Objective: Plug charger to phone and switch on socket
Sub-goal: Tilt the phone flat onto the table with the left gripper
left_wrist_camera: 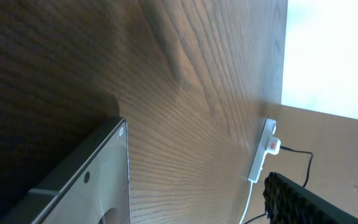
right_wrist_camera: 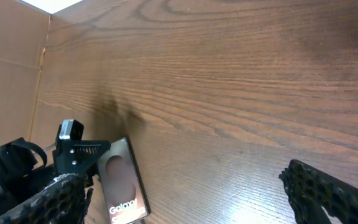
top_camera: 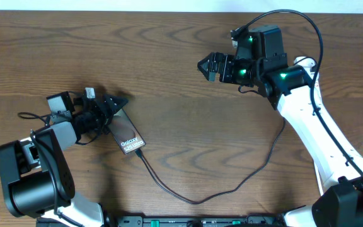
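The brown-bronze phone (top_camera: pixel 130 140) lies slanted at the table's left, lettering up. It also shows in the left wrist view (left_wrist_camera: pixel 98 180) and the right wrist view (right_wrist_camera: pixel 120 180). My left gripper (top_camera: pixel 120 102) is at the phone's upper end. Its jaws stand wide apart, and the phone is beside one jaw. The black charger cable (top_camera: pixel 194 200) meets the phone's lower end and loops right toward the right arm. The white socket (left_wrist_camera: pixel 263 152) with a red marking lies far off near the table's edge. My right gripper (top_camera: pixel 207 65) is open and empty, above bare wood (right_wrist_camera: pixel 185 199).
The socket's white lead (left_wrist_camera: pixel 248 202) trails from one end, and a thin black cable (left_wrist_camera: pixel 297 152) leaves its side. The right arm (top_camera: pixel 307 113) crosses the table's right side. In the overhead view the socket does not show clearly.
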You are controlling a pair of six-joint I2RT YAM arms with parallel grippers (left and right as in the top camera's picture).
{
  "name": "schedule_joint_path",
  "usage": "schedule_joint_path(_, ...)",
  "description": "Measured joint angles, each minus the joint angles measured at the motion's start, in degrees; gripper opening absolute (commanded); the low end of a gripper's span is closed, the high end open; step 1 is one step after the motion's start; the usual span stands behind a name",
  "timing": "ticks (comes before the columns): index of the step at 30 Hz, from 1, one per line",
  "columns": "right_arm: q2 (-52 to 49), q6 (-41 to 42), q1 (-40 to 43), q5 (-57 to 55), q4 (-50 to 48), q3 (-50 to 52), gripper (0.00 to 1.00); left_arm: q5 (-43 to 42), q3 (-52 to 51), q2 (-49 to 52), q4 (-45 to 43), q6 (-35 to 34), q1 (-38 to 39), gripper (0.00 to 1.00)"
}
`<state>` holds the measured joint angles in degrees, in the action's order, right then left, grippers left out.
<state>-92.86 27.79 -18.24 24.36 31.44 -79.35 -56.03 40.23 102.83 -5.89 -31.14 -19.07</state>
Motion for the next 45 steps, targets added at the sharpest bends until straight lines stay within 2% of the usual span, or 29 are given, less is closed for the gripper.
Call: schedule_joint_path(45,0.0,0.0,0.0,0.0,-0.4,0.0,0.99,9.5,3.1,-2.8,13.2,0.1,0.5,0.89)
